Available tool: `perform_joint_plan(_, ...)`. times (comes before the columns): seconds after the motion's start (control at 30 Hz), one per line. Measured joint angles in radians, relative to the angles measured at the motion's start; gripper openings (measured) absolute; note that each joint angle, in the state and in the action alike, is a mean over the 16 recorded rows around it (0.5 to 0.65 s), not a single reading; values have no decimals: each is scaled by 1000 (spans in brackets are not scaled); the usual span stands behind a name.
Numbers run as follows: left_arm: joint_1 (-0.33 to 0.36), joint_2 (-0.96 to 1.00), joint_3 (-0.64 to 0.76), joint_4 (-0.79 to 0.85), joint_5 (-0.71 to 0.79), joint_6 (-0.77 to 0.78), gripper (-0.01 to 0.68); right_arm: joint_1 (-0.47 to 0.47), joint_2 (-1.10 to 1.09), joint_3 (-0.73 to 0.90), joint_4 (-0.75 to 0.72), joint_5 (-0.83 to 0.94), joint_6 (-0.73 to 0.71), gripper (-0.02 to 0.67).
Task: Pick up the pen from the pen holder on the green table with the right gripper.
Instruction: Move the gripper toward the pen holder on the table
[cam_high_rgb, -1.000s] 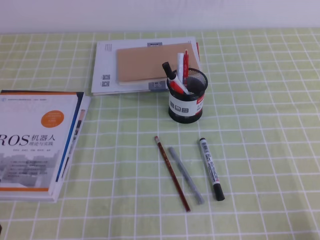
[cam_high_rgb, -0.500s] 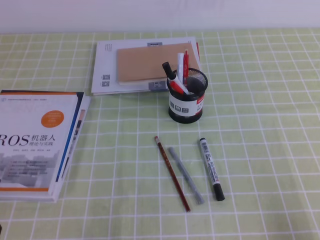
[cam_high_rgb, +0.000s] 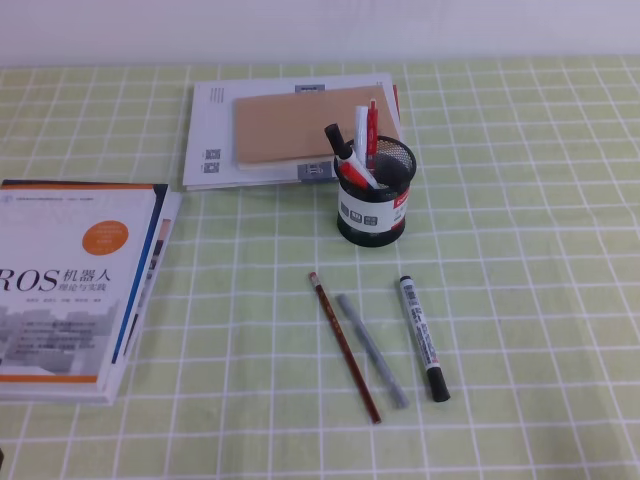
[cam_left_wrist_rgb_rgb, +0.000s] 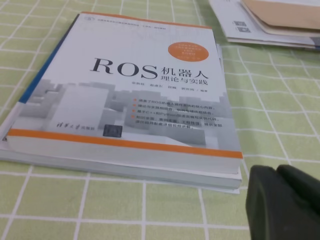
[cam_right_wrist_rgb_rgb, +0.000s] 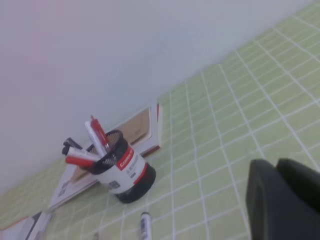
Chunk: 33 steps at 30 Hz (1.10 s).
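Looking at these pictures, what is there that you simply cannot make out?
- Lower ends of the pens: hidden inside the pen holder, all views.
- Right gripper: cut off by the right wrist frame's edge; absent from the high view.
- Holder's label text: too small, blurred.
- ROS book: cut off at the high view's left edge.

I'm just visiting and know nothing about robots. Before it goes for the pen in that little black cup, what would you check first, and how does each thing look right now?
1. Round black wire-mesh pen holder standing upright on the pale green checked table: ok.
2. Slim red-capped pen sticking up out of the holder, reachable from above: ok.
3. Other pens crowded beside it in the cup: not ok, a wrong grab seems possible.
4. Right hand open and ready to grasp: not ok, it is shut.
5. Right hand near the holder: not ok, it is well off to the side.
6. Left hand out of the way, by the white ROS book: ok.
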Motion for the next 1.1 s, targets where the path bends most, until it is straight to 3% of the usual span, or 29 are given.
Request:
perform_joint_plan(0.3,0,0,0,0,0,0,-8,0,144,-133,0,194,-46,-12)
perform_joint_plan(0.7,0,0,0,0,0,0,-8,0,542,-399,-80,477,-147,-12)
perform_joint_plan(1.1,0,0,0,0,0,0,-8,52,860,-532,-153,534,-172,-12)
